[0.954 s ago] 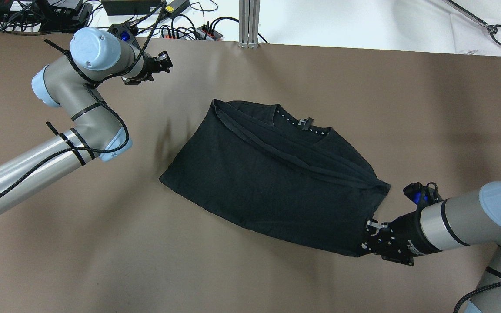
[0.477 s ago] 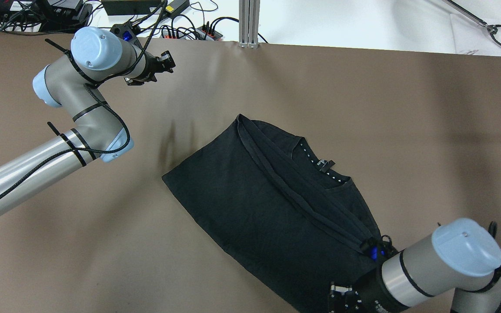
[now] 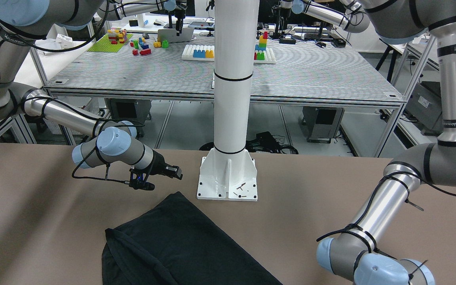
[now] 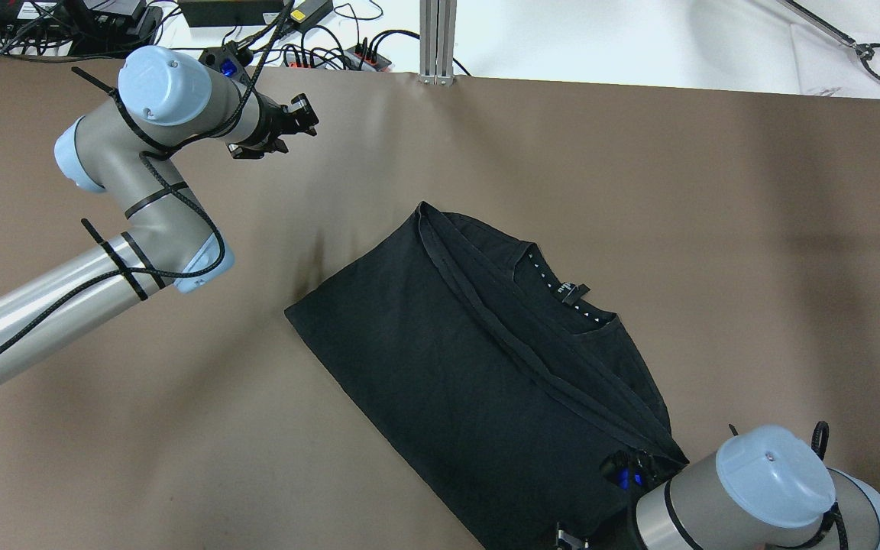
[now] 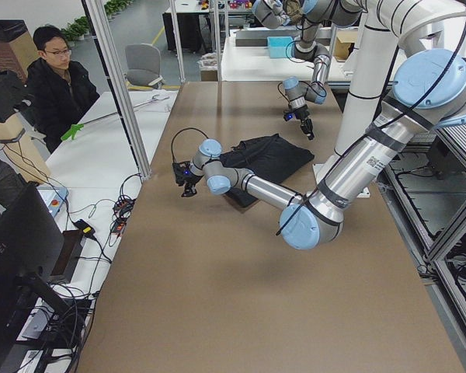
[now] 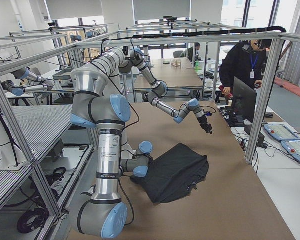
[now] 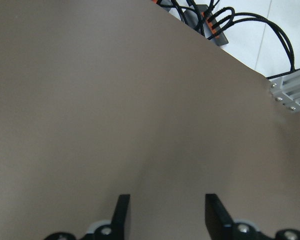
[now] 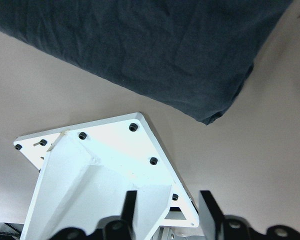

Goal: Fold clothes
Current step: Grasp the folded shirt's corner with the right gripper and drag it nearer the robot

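Observation:
The clothes [image 4: 486,382] are a black garment folded into a rough rectangle, lying flat and askew on the brown table [image 4: 677,191]. A neck opening with a label shows on the far side. In the front-facing view their corner [image 3: 178,198] lies just in front of the white pillar's base plate [image 3: 228,180]. My right gripper [image 3: 175,173] hovers above that corner, open and holding nothing. Its wrist view shows the clothes [image 8: 140,45] and the base plate [image 8: 90,165] beyond the empty fingers [image 8: 129,202]. My left gripper [image 4: 308,122] is open over bare table at the far left, well away from the clothes.
A power strip with cables [image 4: 333,55] and an aluminium post [image 4: 438,38] sit along the table's far edge. One person sits at a desk beside the table [image 5: 58,78]. Another stands by a monitor [image 6: 247,60].
The clothes slid toward the robot's side a second ago and have lain still since. My right arm has drawn back off their corner. My left gripper edged slightly right.

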Tool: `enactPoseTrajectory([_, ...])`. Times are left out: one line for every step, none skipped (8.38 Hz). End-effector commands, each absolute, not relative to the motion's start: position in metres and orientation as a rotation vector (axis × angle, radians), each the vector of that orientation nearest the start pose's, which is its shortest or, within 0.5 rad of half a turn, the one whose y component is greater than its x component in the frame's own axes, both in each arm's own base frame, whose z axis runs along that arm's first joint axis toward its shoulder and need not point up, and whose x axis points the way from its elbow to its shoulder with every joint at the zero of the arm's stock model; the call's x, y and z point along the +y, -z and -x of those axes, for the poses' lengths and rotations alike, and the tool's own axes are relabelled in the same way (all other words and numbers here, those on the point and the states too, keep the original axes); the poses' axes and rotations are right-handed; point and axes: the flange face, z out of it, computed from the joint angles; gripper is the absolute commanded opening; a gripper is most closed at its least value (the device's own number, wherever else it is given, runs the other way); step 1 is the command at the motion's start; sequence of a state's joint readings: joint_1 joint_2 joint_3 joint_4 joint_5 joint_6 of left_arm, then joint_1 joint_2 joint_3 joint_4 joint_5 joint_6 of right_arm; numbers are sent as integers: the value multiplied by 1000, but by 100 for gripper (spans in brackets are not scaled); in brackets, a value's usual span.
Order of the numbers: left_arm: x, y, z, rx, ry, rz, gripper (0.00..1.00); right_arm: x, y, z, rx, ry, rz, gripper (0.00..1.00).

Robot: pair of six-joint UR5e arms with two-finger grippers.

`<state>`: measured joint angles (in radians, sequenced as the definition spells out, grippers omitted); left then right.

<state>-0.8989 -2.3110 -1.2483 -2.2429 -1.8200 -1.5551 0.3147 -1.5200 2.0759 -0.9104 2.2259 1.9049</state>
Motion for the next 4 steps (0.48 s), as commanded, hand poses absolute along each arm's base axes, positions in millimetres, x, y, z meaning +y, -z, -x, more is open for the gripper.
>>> enactPoseTrajectory([-565, -302, -421, 1158, 596, -157, 60, -232, -304, 417, -1195, -204, 518, 95])
enactPoseTrajectory([-538, -317, -428, 1159, 613, -110, 61, -245, -302, 411, -1208, -229, 495, 95])
enactPoseTrajectory([-503, -319, -440, 1170, 613, -100, 61, -252, -302, 406, -1213, -244, 485, 95])
enactPoseTrajectory([-480, -332, -457, 1151, 600, -98, 61, -257, -300, 404, -1219, -253, 477, 95])
